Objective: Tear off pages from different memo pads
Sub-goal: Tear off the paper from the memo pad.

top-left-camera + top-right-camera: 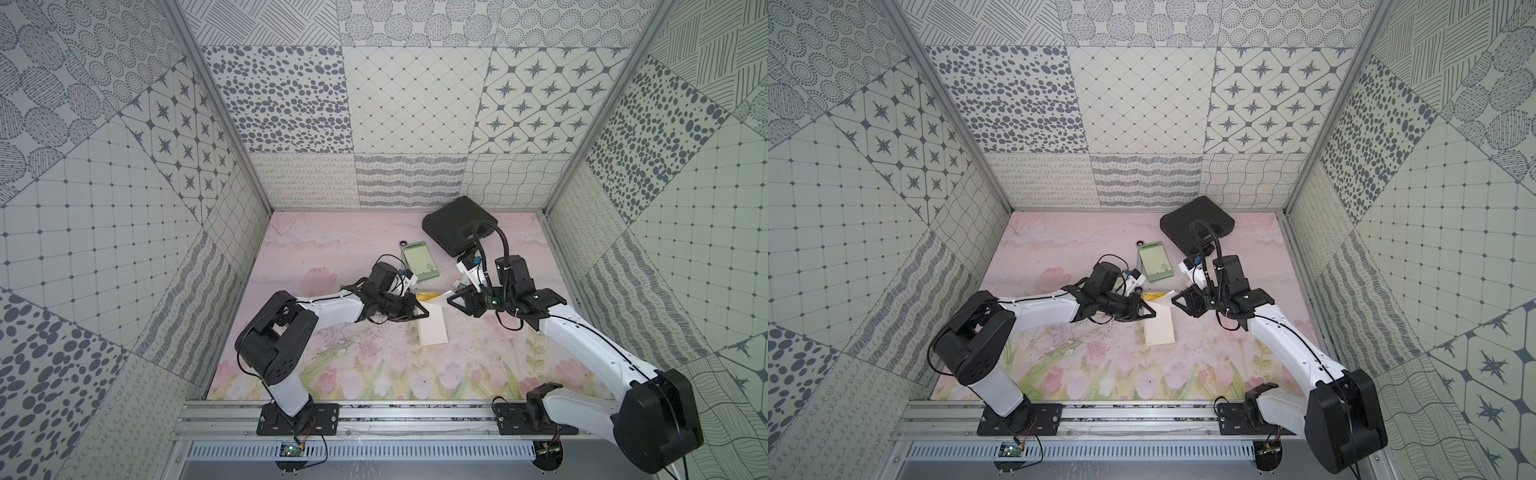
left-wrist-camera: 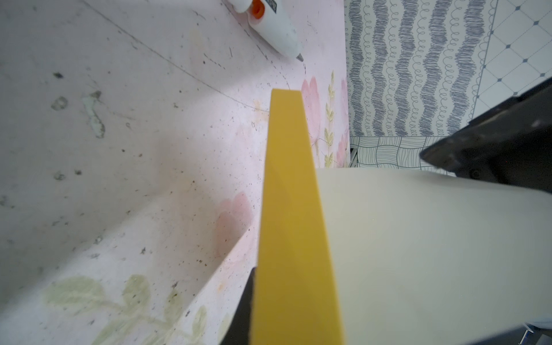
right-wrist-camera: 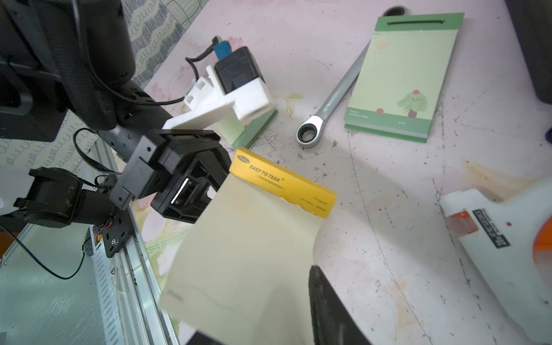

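Both top views show the whole box from above, but the pads look small there. The right wrist view is close. It shows words on the yellow band of the cream memo pad (image 3: 283, 185), a silver wrench (image 3: 330, 100) and a white and orange glue gun (image 3: 504, 248). It also shows a second green memo pad (image 3: 254, 127), half hidden under the left arm's white camera holder. The top views also show the black case (image 1: 455, 226) at the back, and a flat cream sheet (image 1: 432, 330) on the near side of the yellow band. That sheet is part of the pad.

The surface (image 1: 324, 249) is pink with painted flowers, scratches and dark specks. The walls (image 1: 415, 104) are pale with grey dots, stars and wavy lines.

The cream memo pad is in the middle of the surface, between the two arms. The left claw (image 3: 209, 191) is closed tight on its side, next to the yellow band. One page (image 3: 245, 254) bends up from the band toward the right claw (image 1: 454, 300). The page's edge at the band is ragged. The right claw's jaws stand a little apart, with the page between them. The green memo pad (image 3: 400, 74) lies flat farther back, over the wrench's handle. It has a little tree picture on it.
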`<state>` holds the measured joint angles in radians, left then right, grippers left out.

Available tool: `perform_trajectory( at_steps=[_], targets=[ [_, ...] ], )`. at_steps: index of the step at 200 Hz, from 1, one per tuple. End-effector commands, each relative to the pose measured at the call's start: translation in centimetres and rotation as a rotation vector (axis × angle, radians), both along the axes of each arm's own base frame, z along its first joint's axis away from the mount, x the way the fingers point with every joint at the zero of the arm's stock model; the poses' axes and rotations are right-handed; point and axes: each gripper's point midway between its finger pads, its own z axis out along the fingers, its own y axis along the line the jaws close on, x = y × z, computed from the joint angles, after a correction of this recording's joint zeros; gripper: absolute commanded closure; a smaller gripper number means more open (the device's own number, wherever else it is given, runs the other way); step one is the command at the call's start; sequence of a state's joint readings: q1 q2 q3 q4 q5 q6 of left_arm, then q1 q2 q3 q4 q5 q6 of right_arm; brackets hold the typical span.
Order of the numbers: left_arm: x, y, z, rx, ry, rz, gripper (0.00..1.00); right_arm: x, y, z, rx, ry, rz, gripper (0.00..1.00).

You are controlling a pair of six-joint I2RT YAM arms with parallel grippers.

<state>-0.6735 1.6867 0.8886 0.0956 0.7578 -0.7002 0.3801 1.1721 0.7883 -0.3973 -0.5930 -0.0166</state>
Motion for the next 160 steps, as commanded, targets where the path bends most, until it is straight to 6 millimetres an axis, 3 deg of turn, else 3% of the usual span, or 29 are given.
perform_trajectory(
  at_steps=[1,34,78,142,160],
  targets=[
    [-1.3,0.8,0.5,0.063,-0.004,-0.084,1.0,0.0,1.3,1.5,0.017,-0.1,0.06,0.58],
    [-1.5,0.6,1.0,0.062,0.007,-0.108,1.0,-0.5,2.7,1.7,-0.034,-0.171,0.113,0.57],
    [-1.7,0.7,1.5,0.044,0.001,-0.112,1.0,0.4,2.0,2.1,-0.071,-0.224,0.051,0.6],
    [-1.8,0.2,2.3,0.01,0.01,-0.132,1.0,-0.1,2.7,1.7,-0.041,-0.214,0.096,0.76],
    [-1.8,0.1,2.2,0.014,0.016,-0.136,1.0,-0.5,3.0,1.6,-0.027,-0.209,0.127,0.86]
  ],
)
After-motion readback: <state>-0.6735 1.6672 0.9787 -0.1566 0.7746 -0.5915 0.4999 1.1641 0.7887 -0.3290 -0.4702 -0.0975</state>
